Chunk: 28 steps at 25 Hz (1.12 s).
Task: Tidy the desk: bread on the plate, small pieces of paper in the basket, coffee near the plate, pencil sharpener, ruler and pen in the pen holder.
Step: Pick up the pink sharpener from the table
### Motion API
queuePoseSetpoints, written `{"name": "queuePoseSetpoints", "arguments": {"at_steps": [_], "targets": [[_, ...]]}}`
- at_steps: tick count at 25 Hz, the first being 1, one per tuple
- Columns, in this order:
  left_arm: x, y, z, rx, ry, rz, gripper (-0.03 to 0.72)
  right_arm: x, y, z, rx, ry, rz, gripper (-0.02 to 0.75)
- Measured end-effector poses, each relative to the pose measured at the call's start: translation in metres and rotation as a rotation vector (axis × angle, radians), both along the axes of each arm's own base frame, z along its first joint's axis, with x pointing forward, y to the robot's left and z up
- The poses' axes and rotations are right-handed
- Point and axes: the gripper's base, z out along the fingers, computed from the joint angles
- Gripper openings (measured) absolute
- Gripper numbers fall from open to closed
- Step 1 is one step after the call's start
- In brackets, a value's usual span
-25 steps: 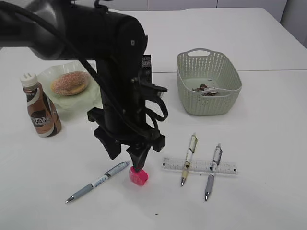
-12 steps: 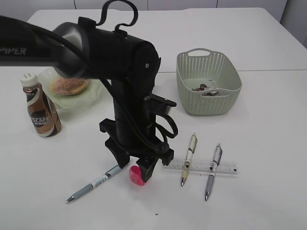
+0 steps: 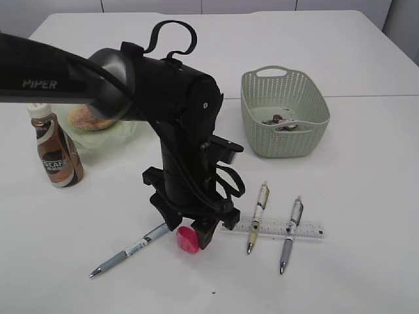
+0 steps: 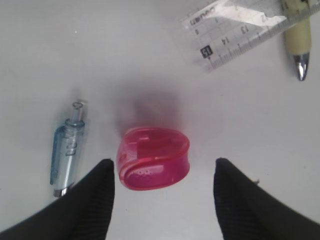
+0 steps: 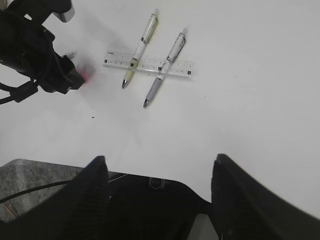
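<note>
The pink pencil sharpener (image 4: pixel 152 160) lies on the white desk (image 3: pixel 366 196) between the open fingers of my left gripper (image 4: pixel 164 167), nearer the left finger and untouched. In the exterior view that gripper (image 3: pixel 187 229) stands low over the pencil sharpener (image 3: pixel 188 239). The ruler (image 3: pixel 272 227) lies under two pens (image 3: pixel 259 206) (image 3: pixel 292 221); a third pen (image 3: pixel 131 250) lies left. The bread (image 3: pixel 84 118) sits on the plate (image 3: pixel 121 136), with the coffee (image 3: pixel 55 154) beside it. Small pieces of paper (image 3: pixel 281 122) lie in the basket (image 3: pixel 285 140). My left arm hides the pen holder. My right gripper (image 5: pixel 160 165) is open and empty.
The left arm's thick black body (image 3: pixel 177 98) fills the middle of the exterior view. The right wrist view looks over the desk's near edge (image 5: pixel 150 172), with grey floor (image 5: pixel 30 185) beyond it, and shows the ruler (image 5: pixel 149 65) from afar.
My left arm has shifted right and come down, bringing its open fingers to either side of the pencil sharpener. It now covers more of the bread and hides the pen holder.
</note>
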Motion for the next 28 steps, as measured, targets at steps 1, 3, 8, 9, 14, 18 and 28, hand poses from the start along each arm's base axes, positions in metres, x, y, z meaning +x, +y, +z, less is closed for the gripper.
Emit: {"name": "queuePoseSetpoints", "arguments": {"at_steps": [1,3,8,9,14,18,28], "targets": [[0.0,0.0,0.0,-0.003,-0.005,-0.001,0.46,0.0,0.0,0.0,0.0,0.0,0.0,0.475],[0.001,0.0,0.0,-0.005,-0.01,-0.002,0.46,0.0,0.0,0.0,0.0,0.002,0.0,0.475],[0.003,-0.001,0.0,-0.016,-0.029,-0.004,0.46,0.0,0.0,0.0,0.0,0.002,0.0,0.475],[0.003,-0.001,0.0,-0.016,-0.031,-0.005,0.46,0.0,0.0,0.0,0.0,0.002,0.0,0.475],[0.003,-0.002,0.0,-0.019,-0.038,-0.006,0.46,0.0,0.0,0.0,0.0,0.002,0.0,0.475],[0.004,-0.002,-0.004,-0.015,-0.034,-0.006,0.46,0.0,0.0,0.0,0.0,0.002,0.0,0.475],[0.003,-0.001,-0.028,0.031,0.013,-0.007,0.46,0.0,0.0,0.0,0.0,0.002,0.0,0.475]]}}
